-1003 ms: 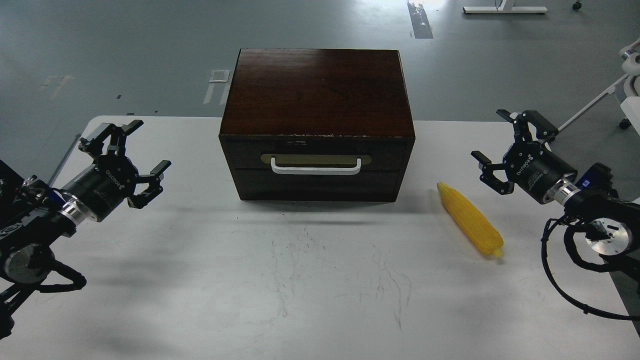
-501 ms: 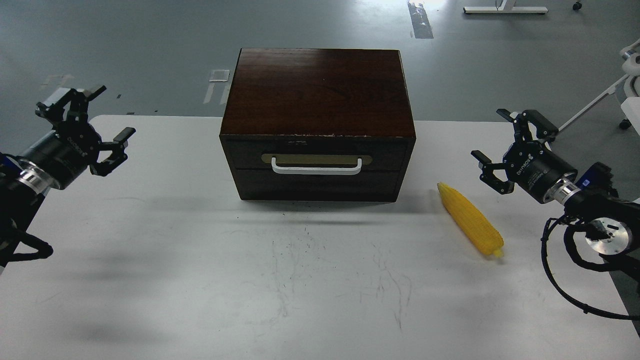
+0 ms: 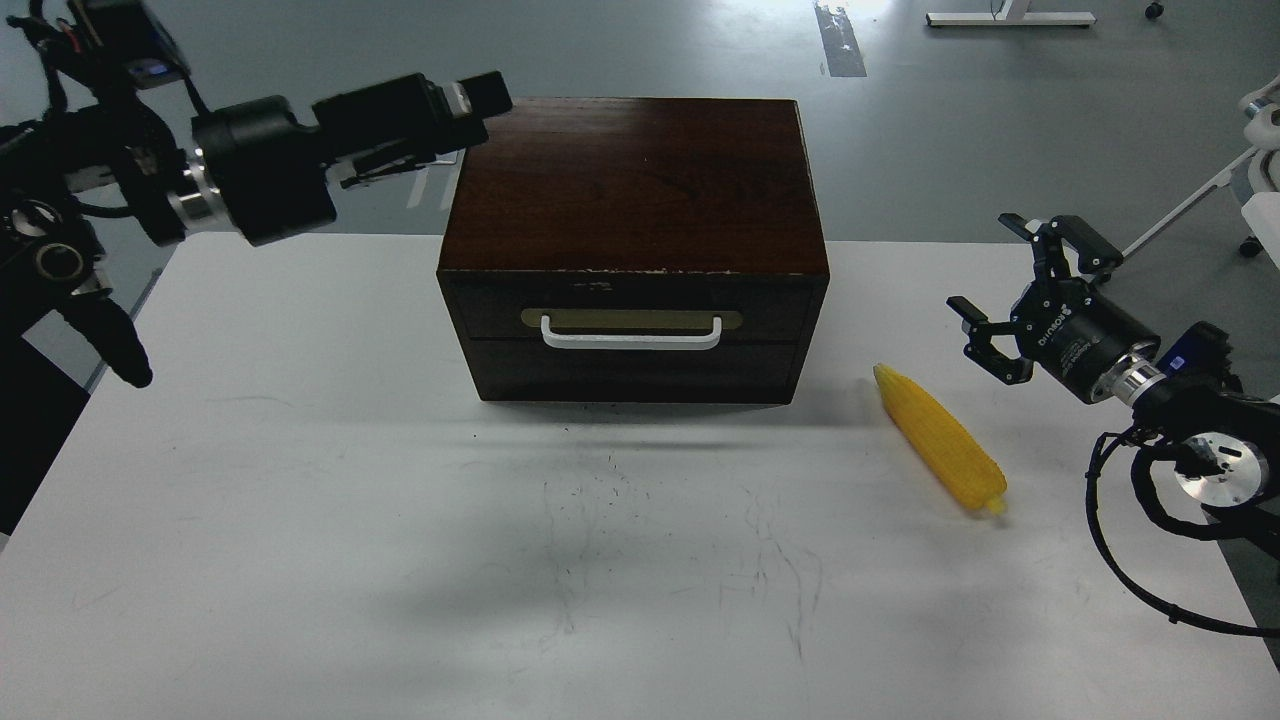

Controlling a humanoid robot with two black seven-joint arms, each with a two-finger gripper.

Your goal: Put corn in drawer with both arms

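Observation:
The yellow corn (image 3: 940, 440) lies on the white table (image 3: 400, 560), to the right of the dark wooden box (image 3: 635, 185), tip toward the box. The drawer (image 3: 630, 355) in the box front is shut, with its white bar handle (image 3: 630, 338) facing me. My right gripper (image 3: 985, 300) is open and empty, hovering just right of the corn's tip and apart from it. My left gripper (image 3: 470, 105) is raised beside the box's back left top corner, pointing right and seen side-on, so its fingers cannot be told apart.
The box stands at the back middle of the table. Grey floor lies beyond the table's far edge, with a white chair frame (image 3: 1250, 170) at the far right. Black cables (image 3: 1130, 560) loop below my right wrist.
My left arm has swung up and to the right, from low at the table's left edge to the box's back left corner. The right gripper, the corn and the drawer have barely moved.

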